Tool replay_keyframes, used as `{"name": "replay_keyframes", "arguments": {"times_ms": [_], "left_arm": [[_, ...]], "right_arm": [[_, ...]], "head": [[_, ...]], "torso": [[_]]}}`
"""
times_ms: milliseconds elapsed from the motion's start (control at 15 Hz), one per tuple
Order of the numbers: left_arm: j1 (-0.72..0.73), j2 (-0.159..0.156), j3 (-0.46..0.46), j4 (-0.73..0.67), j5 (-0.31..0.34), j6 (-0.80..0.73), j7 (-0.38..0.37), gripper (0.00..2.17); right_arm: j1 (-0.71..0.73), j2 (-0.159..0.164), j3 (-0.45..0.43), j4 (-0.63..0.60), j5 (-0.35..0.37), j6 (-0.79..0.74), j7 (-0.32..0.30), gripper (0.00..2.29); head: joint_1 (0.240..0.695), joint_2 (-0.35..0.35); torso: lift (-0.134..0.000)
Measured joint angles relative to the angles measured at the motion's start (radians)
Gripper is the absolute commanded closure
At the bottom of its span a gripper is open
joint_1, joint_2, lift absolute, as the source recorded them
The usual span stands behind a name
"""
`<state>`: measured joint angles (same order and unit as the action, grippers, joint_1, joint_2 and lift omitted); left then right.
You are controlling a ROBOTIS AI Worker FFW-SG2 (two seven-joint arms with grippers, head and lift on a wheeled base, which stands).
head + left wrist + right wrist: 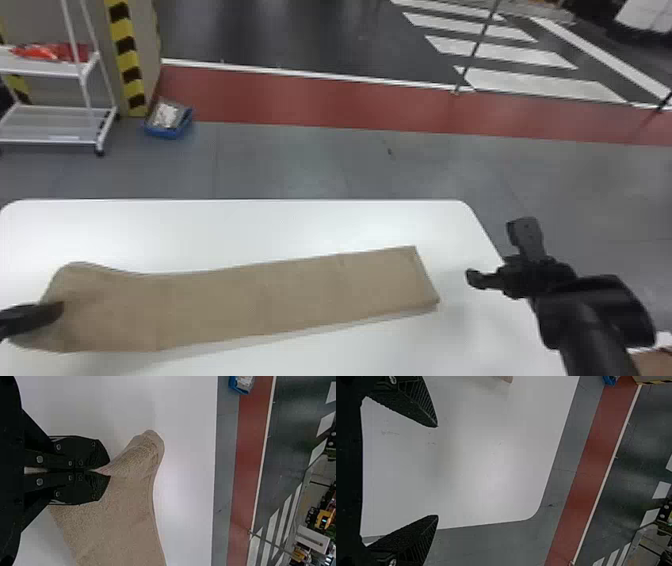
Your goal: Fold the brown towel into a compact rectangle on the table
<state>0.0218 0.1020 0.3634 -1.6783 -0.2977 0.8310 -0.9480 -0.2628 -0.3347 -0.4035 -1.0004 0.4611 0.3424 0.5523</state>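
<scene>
a smooth black right arm (592,332), rounded behind its fingers (527,234); these taper, black and finely ribbed, with round silvery screws (392,380) at their base.

The head view looks forward and down on the desk (250,225) from farther back. Each wrist view, turned on its side, looks from nearer, across the desk past its far edge; all three share the red floor strip (300,97).

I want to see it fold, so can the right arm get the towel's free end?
Probably yes: the right pincer is open near that end of the brown towel, with just a strip of table between them.
</scene>
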Motion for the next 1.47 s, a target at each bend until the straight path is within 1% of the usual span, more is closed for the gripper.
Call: {"name": "replay_keyframes", "arguments": {"times_ms": [67,200,333,400,467,533,600,733,800,1000,1133,1333,1467], "left_arm": [[0.011,-0.004,-0.002,-0.045,0.001,0.043,-0.002,2.14],[0.027,-0.028,-0.029,-0.146,-0.005,0.153,-0.001,2.14],[0.025,-0.039,-0.050,-0.240,-0.009,0.282,0.002,2.14],[0.026,-0.047,-0.066,-0.301,-0.007,0.346,0.012,2.14],[0.032,-0.065,-0.088,-0.350,-0.003,0.391,0.033,2.14],[0.038,-0.086,-0.127,-0.392,0.001,0.428,0.068,2.14],[0.041,-0.094,-0.185,-0.413,0.004,0.447,0.128,2.14],[0.029,-0.098,-0.333,-0.410,0.025,0.447,0.291,2.14],[0.004,-0.099,-0.409,-0.385,0.041,0.443,0.353,2.14],[-0.071,-0.099,-0.568,-0.296,0.078,0.439,0.465,2.14],[-0.108,-0.099,-0.663,-0.258,0.129,0.436,0.556,2.14],[-0.190,-0.099,-0.788,-0.178,0.247,0.408,0.699,2.14],[-0.242,-0.099,-0.848,-0.117,0.309,0.364,0.758,2.14]], "right_arm": [[0.000,0.000,-0.001,0.002,-0.002,-0.003,0.000,0.06],[0.002,-0.002,-0.003,0.002,-0.008,-0.006,0.001,0.06],[0.009,-0.003,-0.003,0.000,-0.012,-0.008,0.000,0.06],[0.012,-0.006,-0.005,0.001,-0.015,-0.014,0.000,0.06],[0.013,-0.010,-0.006,0.002,-0.018,-0.018,0.000,0.06],[0.014,-0.014,-0.007,0.004,-0.025,-0.020,0.001,0.06],[0.014,-0.017,-0.008,0.005,-0.029,-0.020,0.001,0.06],[0.020,-0.017,-0.008,0.003,-0.033,-0.018,0.001,0.06],[0.027,-0.017,-0.010,-0.001,-0.034,-0.018,0.001,0.06],[0.045,-0.017,-0.023,-0.013,-0.036,-0.018,0.005,0.06],[0.049,-0.019,-0.031,-0.018,-0.036,-0.016,0.009,0.06],[0.050,-0.019,-0.032,-0.026,-0.036,-0.009,0.010,0.06],[0.050,-0.018,-0.032,-0.028,-0.036,-0.008,0.011,0.06]], "head": [[0.695,-0.246],[0.695,-0.264],[0.695,-0.279],[0.695,-0.294],[0.695,-0.309],[0.695,-0.327],[0.695,-0.346],[0.695,-0.350],[0.695,-0.350],[0.695,-0.350],[0.695,-0.350],[0.695,-0.350],[0.695,-0.350]], "torso": [[0.000],[0.000],[0.000],[0.000],[0.000],[0.000],[0.000],[0.000],[0.000],[0.000],[0.000],[0.000],[0.000]]}}
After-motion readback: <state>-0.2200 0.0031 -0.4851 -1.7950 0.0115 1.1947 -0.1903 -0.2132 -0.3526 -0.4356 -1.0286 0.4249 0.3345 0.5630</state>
